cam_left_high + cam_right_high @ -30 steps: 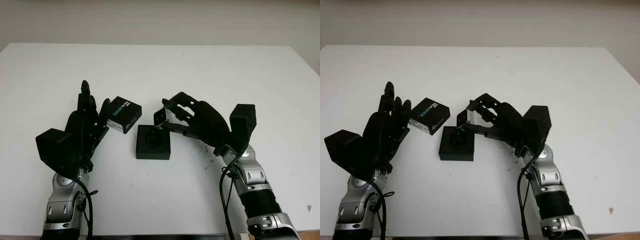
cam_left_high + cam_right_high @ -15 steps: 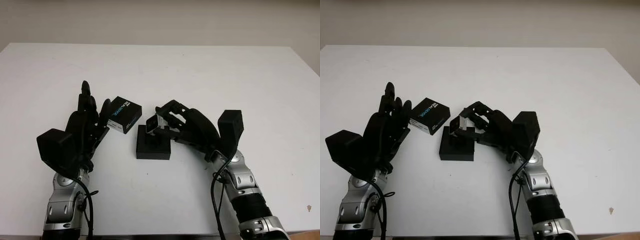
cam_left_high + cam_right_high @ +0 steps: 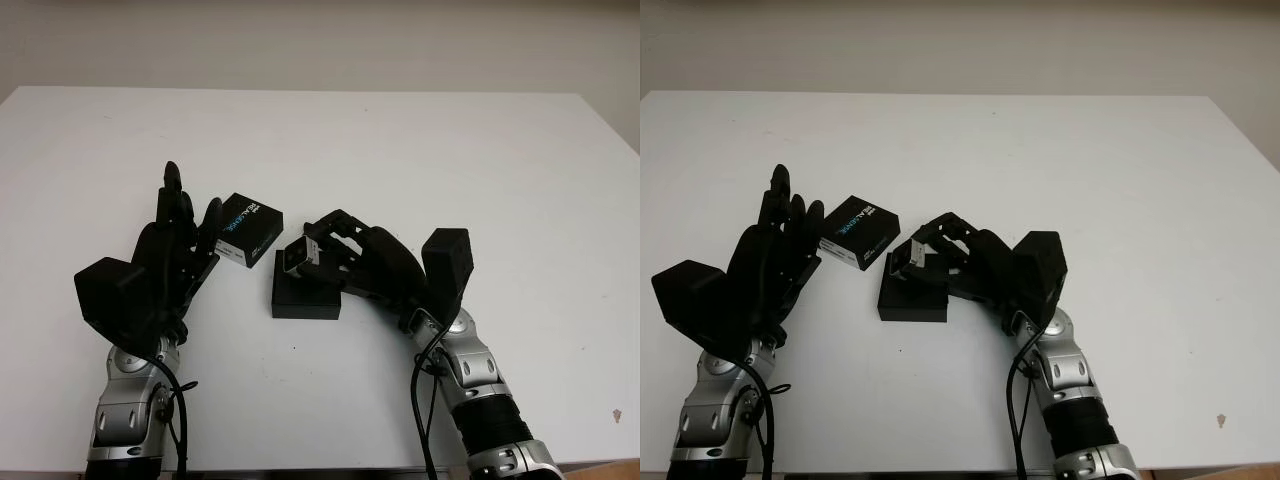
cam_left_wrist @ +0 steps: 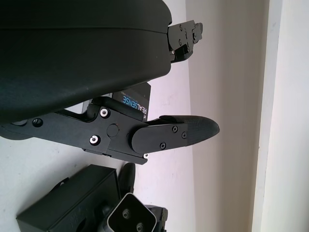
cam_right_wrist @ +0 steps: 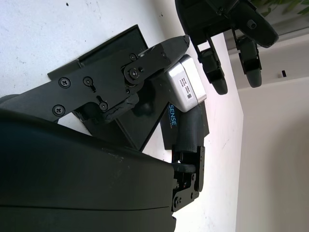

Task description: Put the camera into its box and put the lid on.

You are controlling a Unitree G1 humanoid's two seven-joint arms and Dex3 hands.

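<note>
fingers (image 5: 159, 53) of the right hand (image 3: 365, 268) clasp the silver camera (image 3: 295, 259), held over the black box (image 3: 305, 296) on the white counter (image 3: 400, 150). the lid (image 3: 246, 229), printed realsense, lies just beside the box. left hand (image 3: 165, 255) open beside the lid.

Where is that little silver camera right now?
The camera is gripped in the right robot hand near the table's middle, held just over the far left corner of the open black box, with the lid lying just left.
</note>
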